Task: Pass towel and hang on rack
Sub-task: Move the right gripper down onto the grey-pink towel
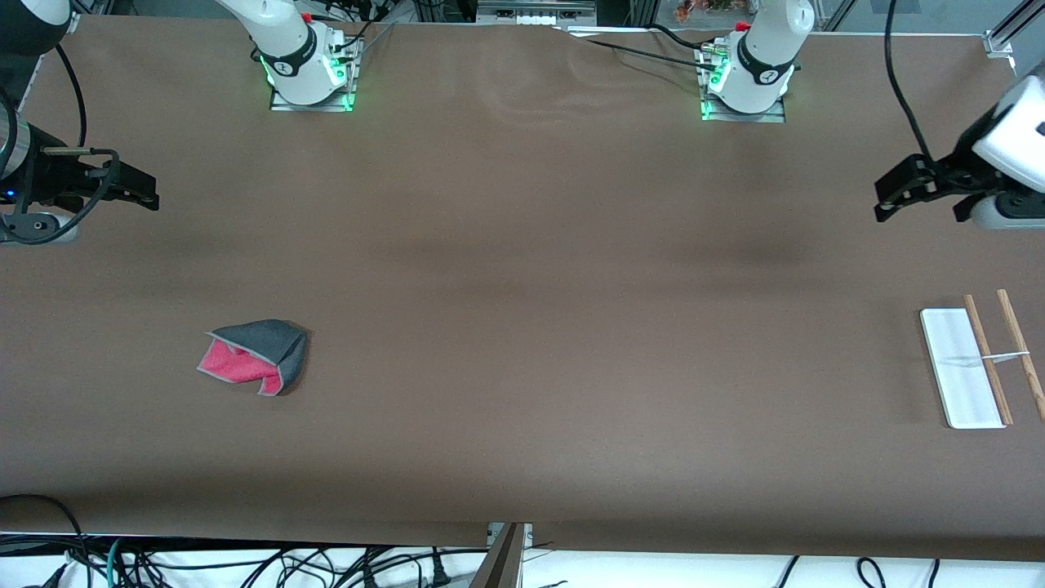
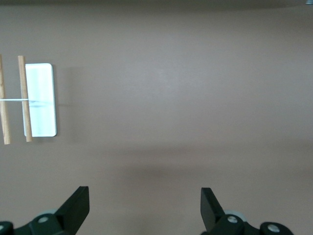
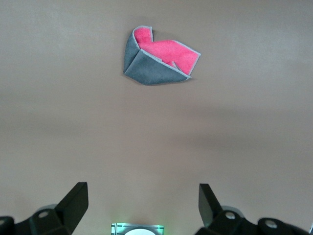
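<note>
The towel (image 1: 255, 357) lies crumpled on the brown table toward the right arm's end, dark grey outside with pink-red showing inside; it also shows in the right wrist view (image 3: 159, 56). The rack (image 1: 976, 364) stands toward the left arm's end, with a white base, two wooden rods and a thin metal crosspiece; it also shows in the left wrist view (image 2: 34, 100). My right gripper (image 1: 145, 192) is open and empty, up over the table's edge at its own end. My left gripper (image 1: 888, 204) is open and empty, up over the table's edge at its own end.
Both arm bases (image 1: 310, 69) stand along the table's edge farthest from the front camera, each with green lights. Cables (image 1: 898, 90) hang near the left arm. More cables (image 1: 245, 563) lie below the table's near edge.
</note>
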